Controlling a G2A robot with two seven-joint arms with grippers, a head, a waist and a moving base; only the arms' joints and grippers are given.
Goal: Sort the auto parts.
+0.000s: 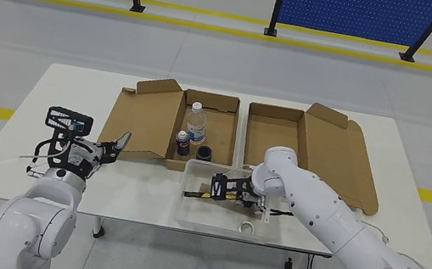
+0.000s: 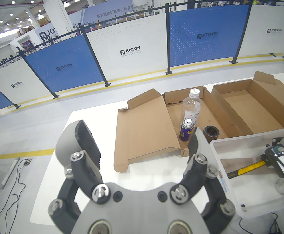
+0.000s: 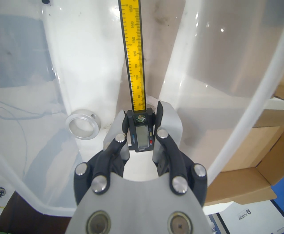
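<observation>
- Your right tool [image 3: 142,115] is clamped on the digital caliper [image 3: 135,66]. One finger sits on each side of the black display head, at the end of the yellow scale beam.
- The caliper is inside the clear plastic bin [image 2: 244,136] at the near edge of the desk [image 2: 55,177], with its beam running out over the bin's floor. You cannot tell from these views whether it is lifted off the floor yet.
- It should handle as stiff and light, though long. Held at the head, the beam sticks out well past the fingers and may swing or catch the bin's wall.
- The head is the sound place to hold, being the thickest part with flat sides. It is probably smooth plastic, so it may slip or twist, and the screen and buttons should not be squeezed hard.
- An aluminium collar [image 3: 86,113] lies on the bin's floor beside the caliper, apart from it. It is hard, smooth and low, so it is likely best taken across its outer wall.
- Your left tool [image 2: 139,133] has its fingers wide apart and grips nothing, above the desk near the left cardboard box [image 2: 173,99].
- That box holds a clear bottle [image 2: 192,106], a spray can [image 2: 186,131] and a black cylinder [image 2: 212,133], all upright.
- The right cardboard box [image 2: 244,104] stands just behind the bin.
</observation>
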